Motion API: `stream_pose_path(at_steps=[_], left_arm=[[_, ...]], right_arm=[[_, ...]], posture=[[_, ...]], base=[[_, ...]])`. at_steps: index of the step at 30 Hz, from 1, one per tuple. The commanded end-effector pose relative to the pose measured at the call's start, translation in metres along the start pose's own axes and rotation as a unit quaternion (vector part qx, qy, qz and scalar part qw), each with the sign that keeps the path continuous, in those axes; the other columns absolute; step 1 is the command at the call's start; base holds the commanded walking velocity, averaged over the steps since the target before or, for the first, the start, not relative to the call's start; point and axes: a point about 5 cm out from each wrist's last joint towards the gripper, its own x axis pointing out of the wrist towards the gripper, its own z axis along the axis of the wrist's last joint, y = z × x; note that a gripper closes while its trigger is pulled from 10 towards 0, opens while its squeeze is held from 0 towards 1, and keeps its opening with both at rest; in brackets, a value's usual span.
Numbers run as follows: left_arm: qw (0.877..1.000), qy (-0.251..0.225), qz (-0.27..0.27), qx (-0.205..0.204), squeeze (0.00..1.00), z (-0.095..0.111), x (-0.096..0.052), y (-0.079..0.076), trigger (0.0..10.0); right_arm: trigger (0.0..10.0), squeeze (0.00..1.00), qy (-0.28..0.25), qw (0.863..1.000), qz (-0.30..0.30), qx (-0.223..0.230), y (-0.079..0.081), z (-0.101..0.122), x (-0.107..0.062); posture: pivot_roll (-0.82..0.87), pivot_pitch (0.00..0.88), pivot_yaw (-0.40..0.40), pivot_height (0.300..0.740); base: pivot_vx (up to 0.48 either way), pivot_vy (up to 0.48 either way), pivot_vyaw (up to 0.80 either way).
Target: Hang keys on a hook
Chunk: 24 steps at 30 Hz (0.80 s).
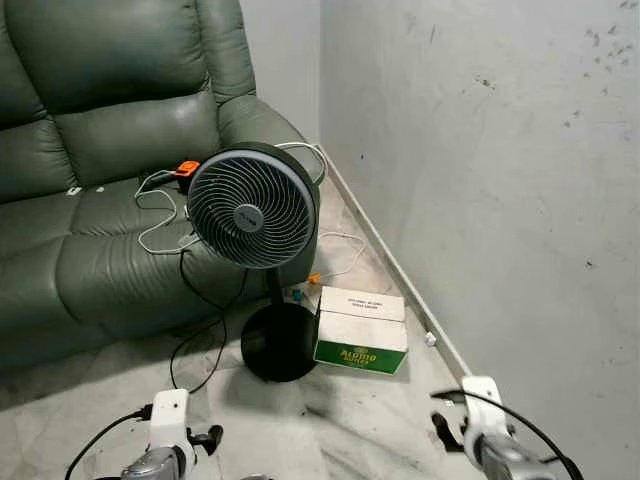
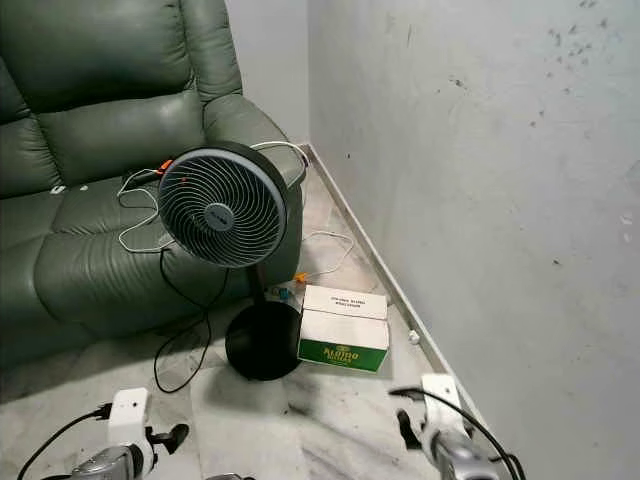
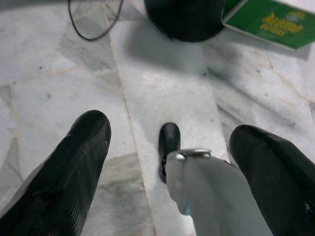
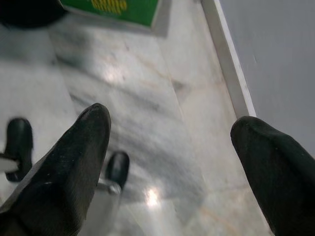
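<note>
My left gripper (image 3: 170,132) hangs low over the marble floor. It is open, its black fingers (image 3: 74,162) wide apart with nothing between them. Below it I see my own leg and black foot (image 3: 169,140). My right gripper (image 4: 171,120) is also open and empty, above the floor close to the white skirting (image 4: 229,64) of the wall. Both wrists, the left arm (image 1: 165,430) and the right arm (image 1: 485,425), sit at the bottom of the head views.
A black pedestal fan (image 1: 252,208) stands ahead on its round base (image 1: 279,342). A green-and-white box (image 1: 361,330) lies beside the base. A green leather sofa (image 1: 90,190) with cables (image 1: 160,205) is to the left. A grey wall (image 1: 500,180) runs along the right.
</note>
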Motion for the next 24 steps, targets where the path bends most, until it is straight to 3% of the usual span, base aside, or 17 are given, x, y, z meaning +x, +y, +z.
stream_pose_path(at_steps=[1,6,9,24], left_arm=[[1.000,0.006,0.001,0.010,0.00,-0.002,0.000,-0.003,10.0],[1.000,0.010,-0.005,0.016,0.00,-0.001,0.003,-0.017,10.0],[1.000,0.010,-0.005,0.019,0.00,-0.001,0.003,-0.016,10.0],[0.999,0.012,-0.003,0.031,0.00,-0.001,0.003,-0.012,10.0]], right_arm=[[10.0,0.00,0.009,1.000,0.004,-0.015,0.000,-0.007,-0.001],[10.0,0.00,0.026,0.999,0.015,-0.042,0.003,-0.024,-0.004],[10.0,0.00,0.028,0.998,0.021,-0.051,0.006,-0.027,-0.004],[10.0,0.00,0.018,0.997,0.030,-0.071,0.015,-0.010,0.000]], posture=[[0.02,0.052,-0.001,0.740],[0.02,0.054,-0.001,0.740],[0.02,0.057,-0.001,0.740],[0.02,0.057,0.002,0.740]], base=[[0.000,0.000,0.00],[0.000,-0.050,0.00],[0.000,0.171,0.00],[0.000,0.039,0.00]])
